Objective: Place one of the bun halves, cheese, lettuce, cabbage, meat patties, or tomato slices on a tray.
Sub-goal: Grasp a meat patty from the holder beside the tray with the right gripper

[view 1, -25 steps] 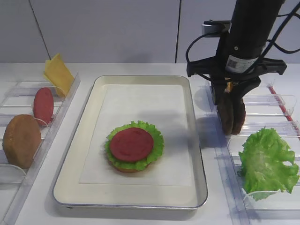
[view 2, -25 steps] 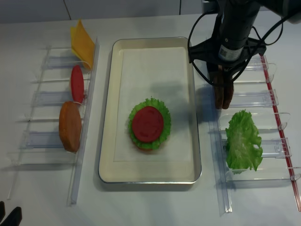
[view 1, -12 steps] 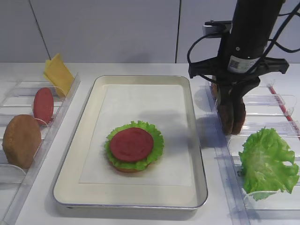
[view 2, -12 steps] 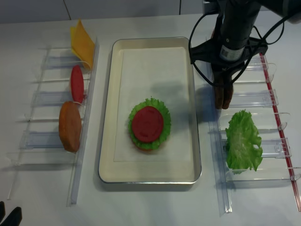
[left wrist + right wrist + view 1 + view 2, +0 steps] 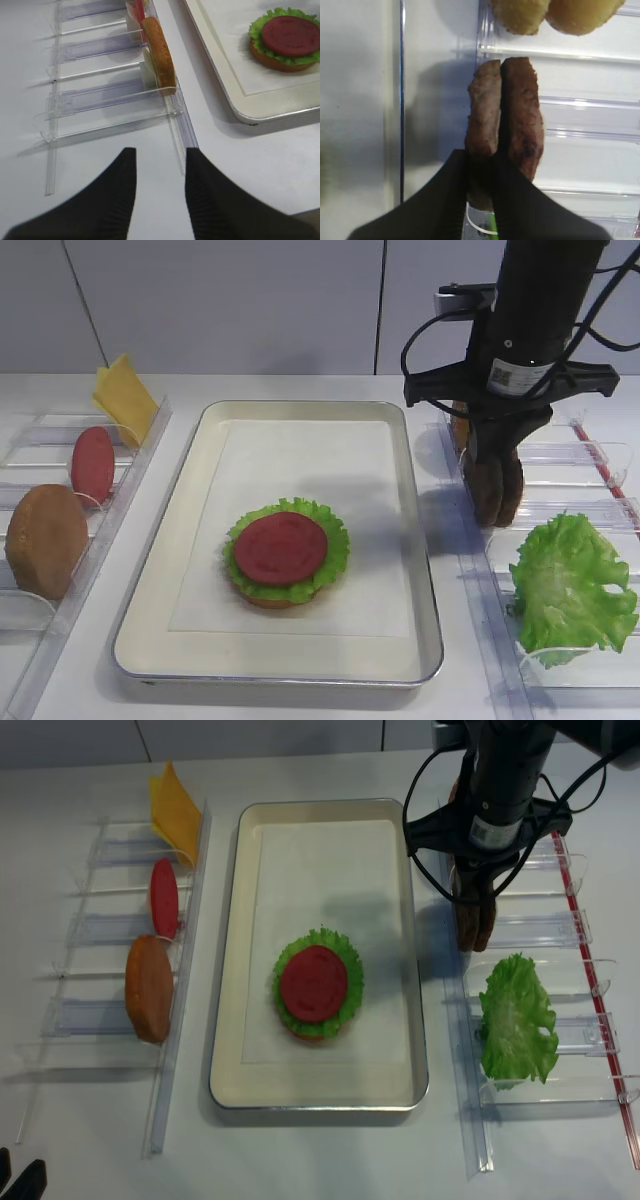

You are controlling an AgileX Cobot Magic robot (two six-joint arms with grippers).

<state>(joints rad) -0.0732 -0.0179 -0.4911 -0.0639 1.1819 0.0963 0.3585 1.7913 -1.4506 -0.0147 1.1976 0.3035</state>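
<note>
A lab-style test bench, not a real kitchen: a bare white table (image 5: 300, 700) against plain grey wall panels (image 5: 230, 300) at the top of the frame, with clear plastic racks (image 5: 110, 935) holding food pieces in rows at both sides.

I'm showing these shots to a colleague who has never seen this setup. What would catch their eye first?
Probably the half-built burger in the middle of the silver tray: bun, lettuce, then a tomato slice on top. Next, the black right gripper reaching down into the clear rack on the right, shut on one of two upright meat patties. A big frilly lettuce leaf sits in front of them.
</note>
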